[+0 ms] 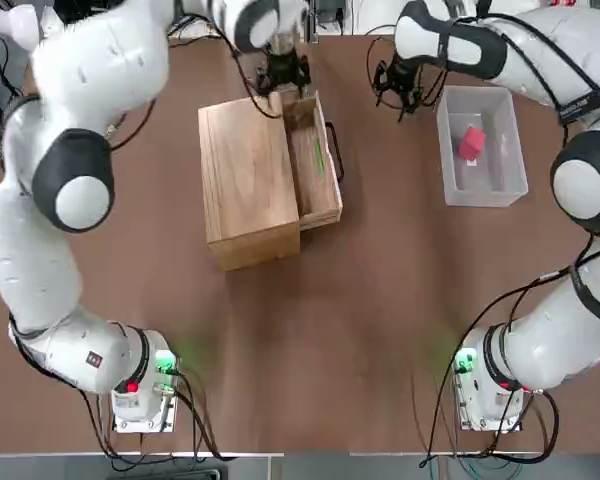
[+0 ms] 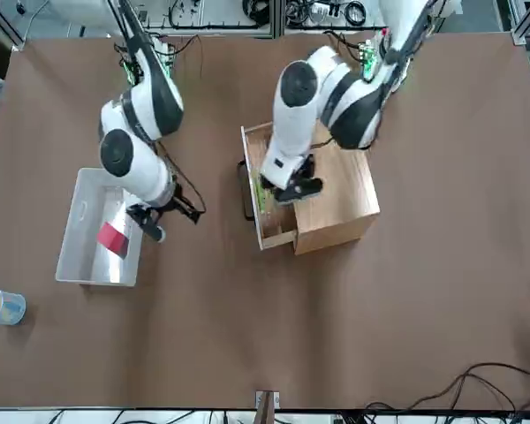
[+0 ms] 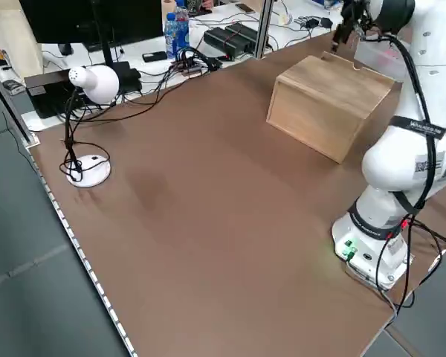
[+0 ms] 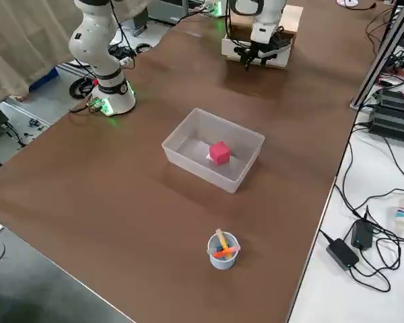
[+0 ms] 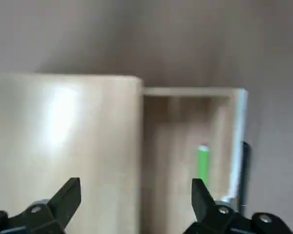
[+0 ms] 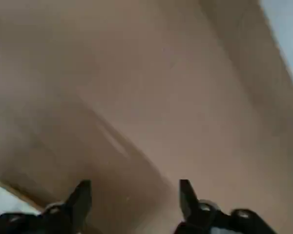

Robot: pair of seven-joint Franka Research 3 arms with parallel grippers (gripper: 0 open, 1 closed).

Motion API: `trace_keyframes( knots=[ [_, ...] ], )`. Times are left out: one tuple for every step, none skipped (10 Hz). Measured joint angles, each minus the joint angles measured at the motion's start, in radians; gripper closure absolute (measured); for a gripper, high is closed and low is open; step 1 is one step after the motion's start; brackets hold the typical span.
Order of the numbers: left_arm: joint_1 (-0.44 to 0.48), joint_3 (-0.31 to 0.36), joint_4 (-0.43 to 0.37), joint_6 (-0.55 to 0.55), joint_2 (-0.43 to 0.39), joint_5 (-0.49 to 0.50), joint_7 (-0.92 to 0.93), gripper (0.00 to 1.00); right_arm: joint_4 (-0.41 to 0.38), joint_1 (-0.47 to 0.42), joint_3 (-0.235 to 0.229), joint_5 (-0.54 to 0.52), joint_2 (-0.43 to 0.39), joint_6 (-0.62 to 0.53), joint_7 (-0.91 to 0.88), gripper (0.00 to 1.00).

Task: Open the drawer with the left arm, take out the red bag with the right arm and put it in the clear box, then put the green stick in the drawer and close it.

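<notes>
Left gripper (image 1: 283,72) above the far end of the cabinet (image 1: 248,183), straddling the seam between cabinet top and pulled-out drawer (image 1: 316,165); fingers (image 5: 68,197) spread wide, clamped on nothing. Drawer open toward the right gripper's side, black bar handle (image 1: 334,152) facing outward along its outer edge. Green stick (image 1: 319,156) lying lengthwise on the drawer floor, just below and ahead of the left gripper, close to the handle-side wall; also seen in the left wrist view (image 5: 203,164) between the drawer walls.

Right gripper (image 1: 398,82) hovering over bare table (image 1: 360,330) between the drawer handle and the clear box (image 1: 500,190), fingers apart and holding nothing. Open brown tabletop beneath it, as in the right wrist view, with a clear lane between drawer front and box wall. Clear box just beside the right gripper, on its outer side, standing well apart from the cabinet. Red bag (image 1: 471,141) inside the box, near the end closest to the right gripper, resting on the floor beside a small white label; shown again in the right side view (image 4: 219,153) near the middle of the bin (image 4: 188,134).

Broad free table on the near side of both grippers, toward the arm bases. Small blue cup (image 4: 223,249) with orange sticks beyond the box, near the far table edge, well apart from the right gripper. White desk lamp (image 3: 93,89) at the far table edge on the left arm's side.
</notes>
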Motion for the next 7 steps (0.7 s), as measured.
trace_keyframes(
  knots=[
    [0.045, 0.004, -0.012, -0.037, -0.053, 0.000, 0.059, 0.00, -0.008, 0.001, -0.002, 0.073, 0.021, 0.000, 0.003, 0.45],
    [0.084, 0.024, -0.035, -0.051, -0.107, -0.010, 0.122, 0.00, -0.012, 0.009, -0.002, 0.123, 0.049, 0.001, 0.017, 0.60],
    [0.103, 0.075, -0.064, -0.055, -0.164, -0.037, 0.192, 0.00, -0.012, 0.016, -0.002, 0.171, 0.072, 0.008, 0.037, 0.78],
    [0.105, 0.159, -0.095, -0.056, -0.222, -0.092, 0.293, 0.00, -0.013, 0.023, -0.002, 0.212, 0.089, 0.022, 0.048, 0.93],
    [0.108, 0.241, -0.125, -0.058, -0.278, -0.142, 0.409, 0.00, -0.015, 0.036, -0.002, 0.234, 0.100, 0.048, 0.064, 0.99],
    [0.116, 0.312, -0.158, -0.062, -0.336, -0.168, 0.511, 0.00, -0.022, 0.068, -0.001, 0.239, 0.108, 0.093, 0.109, 0.99],
    [0.125, 0.377, -0.192, -0.065, -0.390, -0.198, 0.609, 0.00, -0.026, 0.125, 0.000, 0.240, 0.119, 0.153, 0.176, 0.99]
  ],
)
